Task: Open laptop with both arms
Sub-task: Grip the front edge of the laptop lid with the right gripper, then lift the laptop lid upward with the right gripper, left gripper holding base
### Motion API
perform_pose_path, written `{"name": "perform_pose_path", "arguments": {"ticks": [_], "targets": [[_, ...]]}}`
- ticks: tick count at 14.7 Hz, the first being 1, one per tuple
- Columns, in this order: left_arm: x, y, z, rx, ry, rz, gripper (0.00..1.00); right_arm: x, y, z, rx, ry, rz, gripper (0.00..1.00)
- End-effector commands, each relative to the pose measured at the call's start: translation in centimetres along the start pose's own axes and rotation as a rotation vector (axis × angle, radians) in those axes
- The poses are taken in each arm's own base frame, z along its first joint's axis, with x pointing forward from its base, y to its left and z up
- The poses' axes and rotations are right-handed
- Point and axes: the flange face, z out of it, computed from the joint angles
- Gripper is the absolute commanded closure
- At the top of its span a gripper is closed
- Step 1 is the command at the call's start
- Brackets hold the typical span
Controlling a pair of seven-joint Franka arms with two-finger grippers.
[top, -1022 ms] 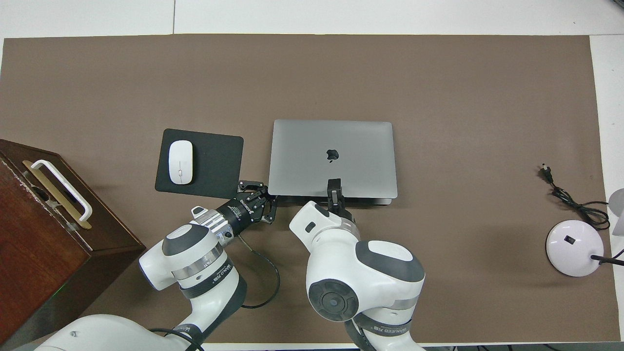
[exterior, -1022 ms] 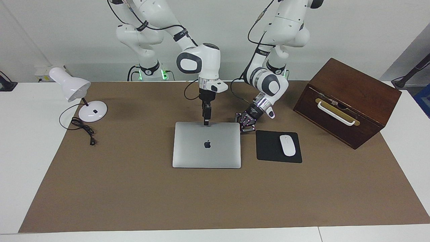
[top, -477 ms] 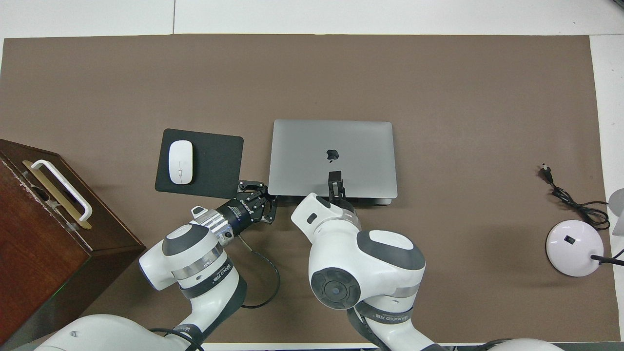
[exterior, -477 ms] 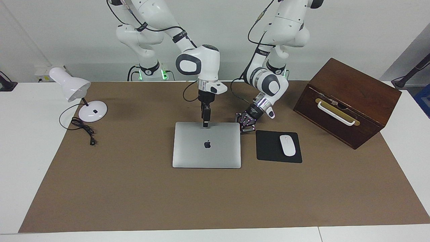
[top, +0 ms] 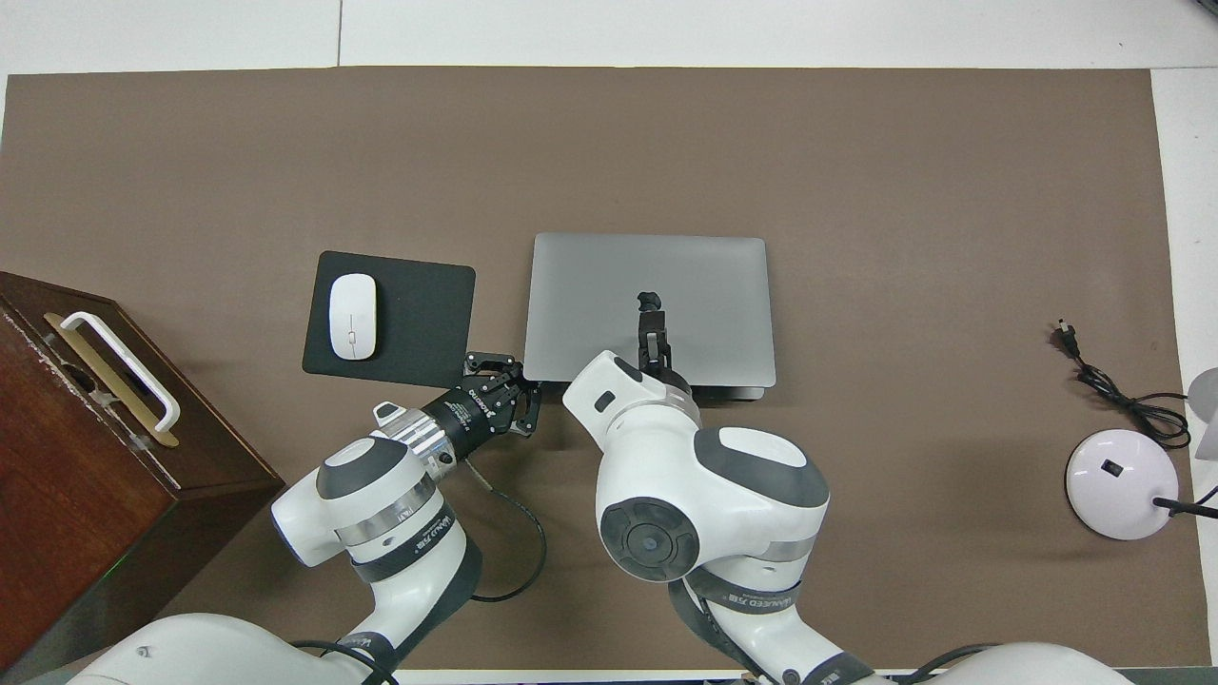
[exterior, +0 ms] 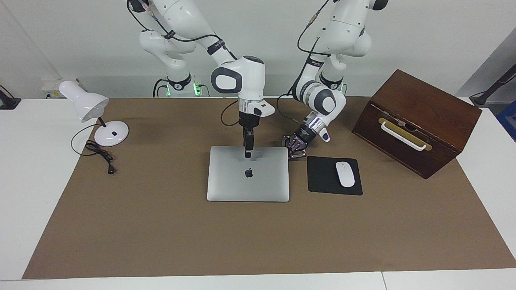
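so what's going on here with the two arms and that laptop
Two robot arms are working on a slightly open silver laptop lying flat on the brown mat. The right gripper, fingers shut, points straight down over the lid near the robots' edge. The left gripper, also shut, sits low at the laptop's corner nearest the mouse pad. The lid is already raised a little.

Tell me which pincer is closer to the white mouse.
Left. The left pincer sits at the laptop corner beside the mouse pad holding the mouse. The right pincer is over the laptop lid.
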Motion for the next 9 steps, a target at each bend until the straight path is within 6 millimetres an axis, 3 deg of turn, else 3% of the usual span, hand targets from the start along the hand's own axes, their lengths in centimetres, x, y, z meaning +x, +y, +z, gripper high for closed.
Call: {"name": "perform_pose_path", "arguments": {"ticks": [1,5,9], "targets": [[1.7,0.3,0.9,-0.01,0.022,-0.006,1.0,0.1,0.8,0.7,-0.006,-0.002,0.008,0.1],[1.8,0.2,0.8,-0.01,0.023,-0.008,1.0,0.0,0.9,1.0,-0.003,0.005,0.011,0.1],[1.8,0.2,0.9,-0.007,0.016,-0.007,1.0,0.1,2.6,0.7,-0.016,0.016,0.017,0.1]]}}
